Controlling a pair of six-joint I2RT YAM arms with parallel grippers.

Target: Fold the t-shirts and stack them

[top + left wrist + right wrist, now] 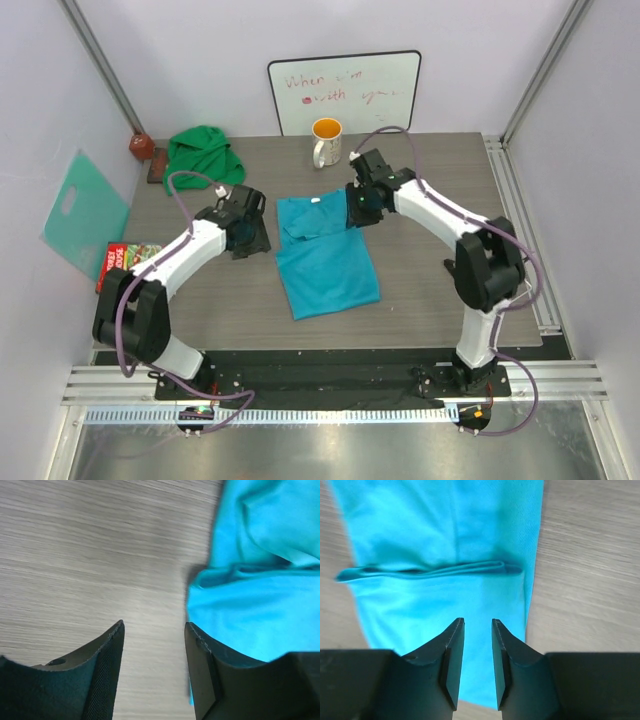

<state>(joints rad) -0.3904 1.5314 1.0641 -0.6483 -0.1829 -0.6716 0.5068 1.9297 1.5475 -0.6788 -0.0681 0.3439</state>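
The turquoise-blue t-shirt (325, 255) lies partly folded in the middle of the table, its top part doubled over into a ridge (435, 570). The darker green t-shirt (205, 152) sits crumpled at the back left. My left gripper (250, 225) hovers by the turquoise shirt's left edge. In the left wrist view that gripper (154, 625) is open over bare wood, with the cloth (260, 580) just to its right. My right gripper (358, 205) is at the shirt's upper right. In the right wrist view it (478, 621) stands open above the cloth with a narrow gap and holds nothing.
A white-and-orange mug (326, 142) stands behind the shirt, in front of a whiteboard (345, 90). A mint-teal plastic sheet (85, 212) leans at the left wall, above a red box (125, 262). A small brown object (141, 146) sits in the back left corner.
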